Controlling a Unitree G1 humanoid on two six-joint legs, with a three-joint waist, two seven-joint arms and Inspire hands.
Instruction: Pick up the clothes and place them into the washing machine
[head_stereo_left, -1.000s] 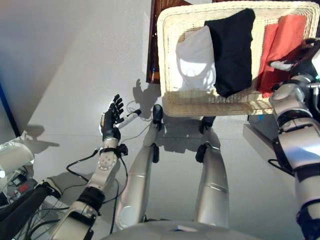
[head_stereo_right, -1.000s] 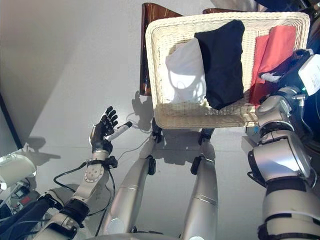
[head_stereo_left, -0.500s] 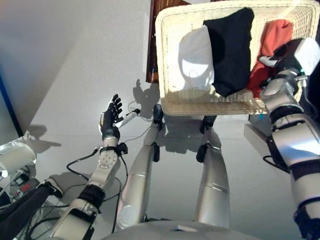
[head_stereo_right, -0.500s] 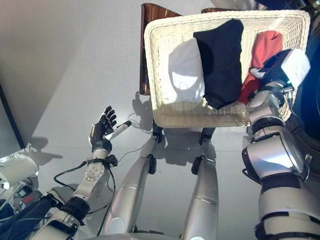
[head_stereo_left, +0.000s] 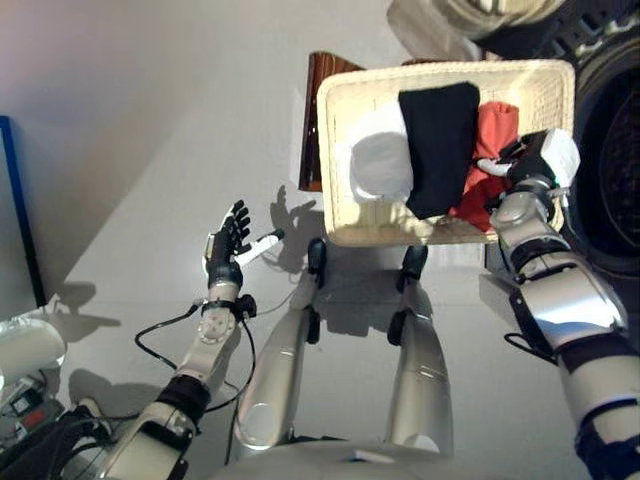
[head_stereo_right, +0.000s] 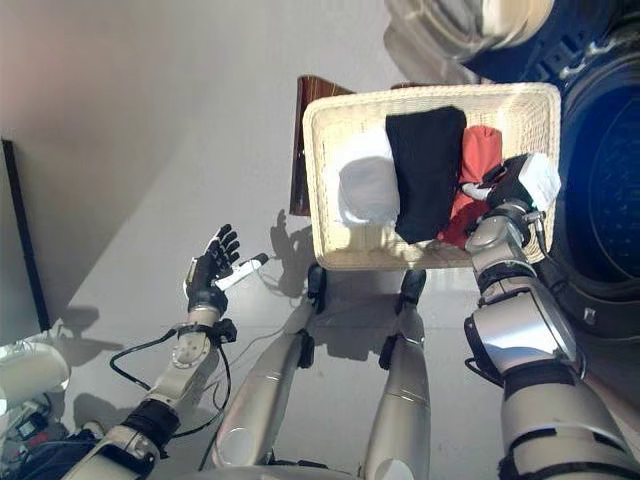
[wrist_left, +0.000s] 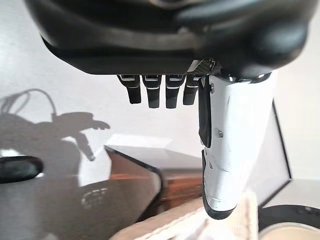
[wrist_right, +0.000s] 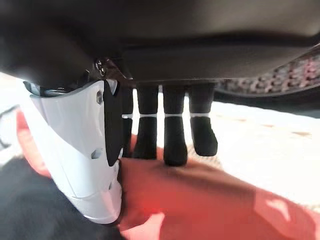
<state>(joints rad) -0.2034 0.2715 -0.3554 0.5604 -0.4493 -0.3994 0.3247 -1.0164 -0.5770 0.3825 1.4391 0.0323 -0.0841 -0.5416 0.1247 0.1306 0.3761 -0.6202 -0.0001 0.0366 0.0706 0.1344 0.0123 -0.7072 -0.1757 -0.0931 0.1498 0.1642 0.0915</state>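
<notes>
The wicker basket (head_stereo_left: 336, 150) holds a white cloth (head_stereo_left: 380, 165), a black cloth (head_stereo_left: 437, 140) across its middle and a bunched red cloth (head_stereo_left: 492, 135) at its right end. My right hand (head_stereo_left: 535, 165) reaches into the basket's right end. In the right wrist view its fingers (wrist_right: 175, 135) and white-covered thumb close on the red cloth (wrist_right: 210, 200). My left hand (head_stereo_left: 228, 245) hangs open and empty over the floor at the left, well away from the basket, with straight fingers (wrist_left: 150, 92).
The washing machine (head_stereo_left: 615, 150) stands right of the basket, its dark drum opening (head_stereo_right: 610, 170) facing me and its door (head_stereo_left: 470, 15) swung out above the basket. The low brown box (head_stereo_left: 312, 120) shows under the basket's left edge. A white object (head_stereo_left: 25, 345) lies lower left.
The camera has tilted, bringing the washing machine into view. My right hand moved onto the red cloth, which went from lying flat to bunched under the fingers. The left hand rose a little.
</notes>
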